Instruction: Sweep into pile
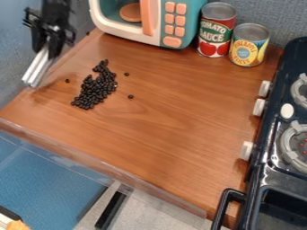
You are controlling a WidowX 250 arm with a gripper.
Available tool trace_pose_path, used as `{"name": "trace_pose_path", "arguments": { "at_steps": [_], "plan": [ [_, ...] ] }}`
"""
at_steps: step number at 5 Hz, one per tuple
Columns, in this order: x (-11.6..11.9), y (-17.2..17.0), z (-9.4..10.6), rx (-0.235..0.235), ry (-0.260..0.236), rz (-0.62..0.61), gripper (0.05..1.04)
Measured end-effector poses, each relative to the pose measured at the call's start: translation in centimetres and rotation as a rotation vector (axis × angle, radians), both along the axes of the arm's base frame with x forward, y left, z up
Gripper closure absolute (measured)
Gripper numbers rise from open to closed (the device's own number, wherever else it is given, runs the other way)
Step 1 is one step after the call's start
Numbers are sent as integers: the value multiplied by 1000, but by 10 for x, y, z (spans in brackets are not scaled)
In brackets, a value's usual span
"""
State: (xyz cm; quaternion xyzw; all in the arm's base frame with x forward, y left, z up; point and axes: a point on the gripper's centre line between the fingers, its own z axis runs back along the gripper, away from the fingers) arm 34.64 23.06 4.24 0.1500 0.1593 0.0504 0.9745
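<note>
Beans (96, 92) lie in an elongated cluster on the counter's (162, 134) left half, with strays nearby. Farther back, at upper left, we observe the gripper (50, 50) angled downward, its jaws clenched on a silvery tool (36, 67).

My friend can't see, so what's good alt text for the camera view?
Loose pile of black beans, a few strays nearby, on a wooden counter. A robot arm hangs at upper left; a toy microwave, two cans and a stove stand around.
</note>
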Motion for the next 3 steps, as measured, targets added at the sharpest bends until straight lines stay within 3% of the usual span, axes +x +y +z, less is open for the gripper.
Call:
{"name": "trace_pose_path", "arguments": {
  "at_steps": [1, 2, 3],
  "plan": [
    [3, -3, -10, 60, 46, -55, 680],
    [3, -3, -24, 52, 37, -91, 688],
    [2, -5, -24, -58, 27, -111, 689]
  ]
}}
